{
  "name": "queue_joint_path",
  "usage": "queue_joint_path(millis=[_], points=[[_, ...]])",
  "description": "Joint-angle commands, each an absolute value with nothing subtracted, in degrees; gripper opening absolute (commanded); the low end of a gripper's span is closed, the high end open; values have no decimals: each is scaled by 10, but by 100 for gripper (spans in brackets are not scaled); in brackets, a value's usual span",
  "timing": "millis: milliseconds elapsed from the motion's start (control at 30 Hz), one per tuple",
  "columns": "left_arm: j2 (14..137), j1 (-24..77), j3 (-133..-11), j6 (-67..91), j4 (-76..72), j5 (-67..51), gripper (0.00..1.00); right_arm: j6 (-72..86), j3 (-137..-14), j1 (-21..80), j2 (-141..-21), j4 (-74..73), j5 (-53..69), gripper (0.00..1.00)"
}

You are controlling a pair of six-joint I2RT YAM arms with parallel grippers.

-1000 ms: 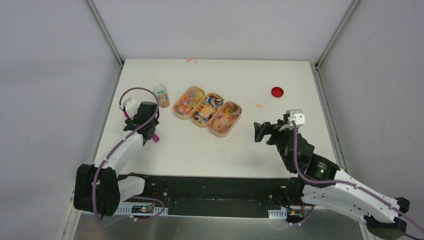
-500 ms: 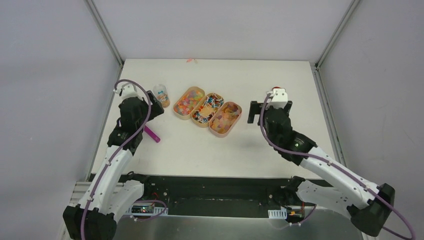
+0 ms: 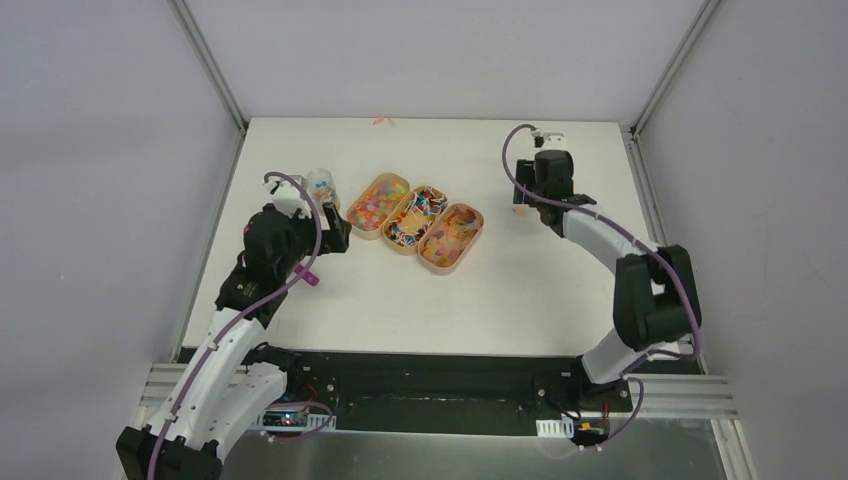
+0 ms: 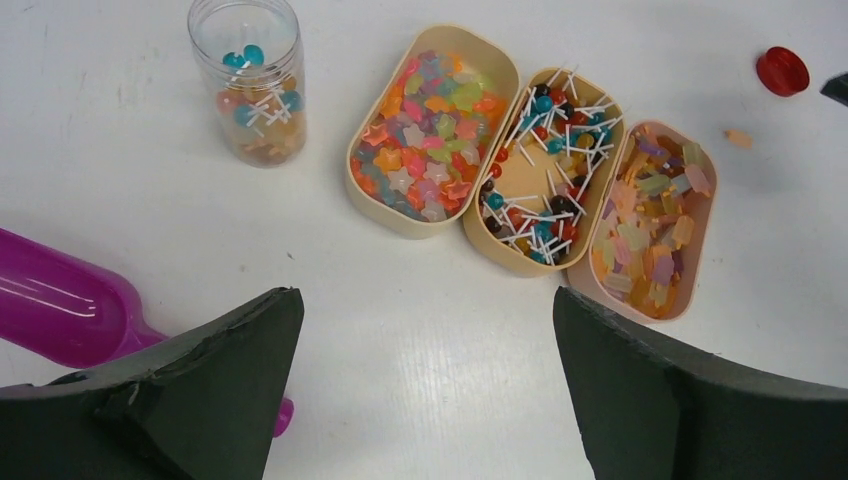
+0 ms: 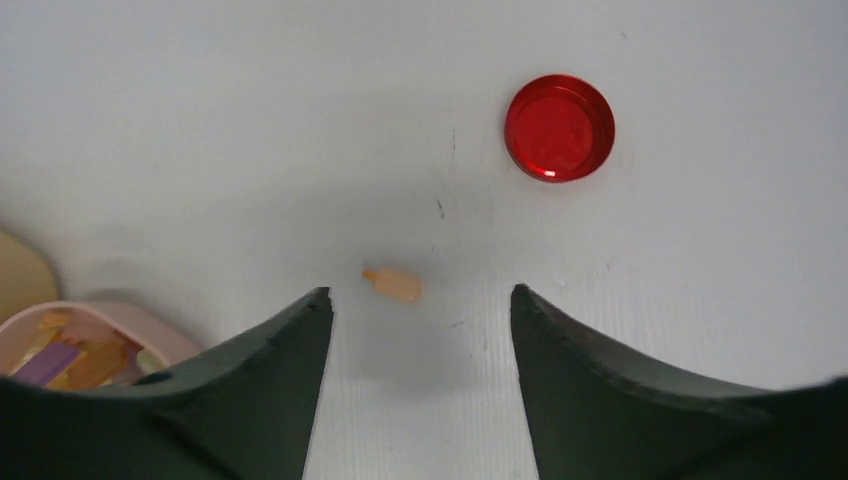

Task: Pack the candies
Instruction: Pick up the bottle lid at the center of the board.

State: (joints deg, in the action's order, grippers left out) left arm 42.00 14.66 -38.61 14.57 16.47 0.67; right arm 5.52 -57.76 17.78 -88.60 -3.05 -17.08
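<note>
Up top on the overhead cam, the candies (image 3: 415, 216) sit bunched mid-table. The left gripper (image 3: 337, 232) hangs just beside them on the near-left, and the right gripper (image 3: 521, 192) is off to their right. Both have their jaws spread and hold nothing.

Over on the left wrist cam, the sweets fill three oval trays (image 4: 492, 62) lying side by side and touching. There's also a layer already in the open jar (image 4: 246, 85) to the left. The jaws stand wide over bare table (image 4: 420, 400), and the magenta scoop (image 4: 60, 310) is right at the left finger. My worry is that jar: it's tall and narrow with no lid, so a nudge from a finger could tip it and spill everything. A careless grab at the scoop might also shove it away, or bump the nearest tray.

On the right wrist cam, one stray gummy (image 5: 395, 285) lies on the table almost between the open jaws, with the red disc (image 5: 559, 127) a bit beyond. That piece is tiny and flat. If the fingers come down off-centre I'd guess it skids away or gets squashed, or the tips just scrape the table.
</note>
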Motion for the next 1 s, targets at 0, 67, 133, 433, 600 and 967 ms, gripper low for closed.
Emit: queue_joint_path(millis=[0, 67, 133, 433, 600, 967], points=[[399, 163, -393, 102, 159, -3, 99, 15, -672, 142, -979, 5, -96, 55], [388, 169, -393, 93, 164, 4, 99, 4, -707, 131, -1021, -10, -98, 42], [385, 170, -397, 88, 169, 27, 99, -24, -743, 121, -1058, -20, -100, 40], [372, 171, -398, 82, 178, 54, 99, -55, -870, 85, -1184, -92, -71, 36], [372, 169, -399, 73, 178, 41, 99, -54, -895, 64, -1205, -115, -63, 36], [367, 165, -397, 64, 178, 22, 97, -57, -905, 53, -1232, -132, -27, 35]])
